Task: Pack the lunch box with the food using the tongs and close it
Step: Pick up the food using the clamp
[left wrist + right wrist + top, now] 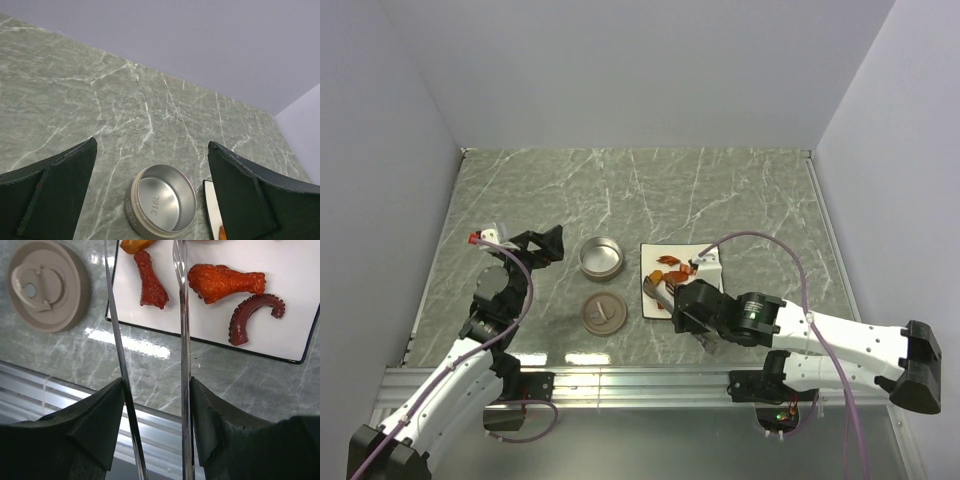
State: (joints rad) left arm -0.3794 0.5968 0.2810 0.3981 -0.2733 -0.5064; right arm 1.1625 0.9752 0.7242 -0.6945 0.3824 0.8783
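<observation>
The right gripper (155, 415) grips the tongs (182, 315), their arms over the plate (300, 290) of food (225, 282); the left gripper (152, 145) stands wide open, empty, beside the tin (161, 200).

The lunch box (160, 205) is smooth, satin-finished metal, and its lid (47, 285) looks like matt plastic. The tongs (182, 315) are polished, mirror-bright metal; the food (220, 281) looks glossy, on a smooth white plate (300, 270) over the sheeny marble-patterned table (235, 375).
</observation>
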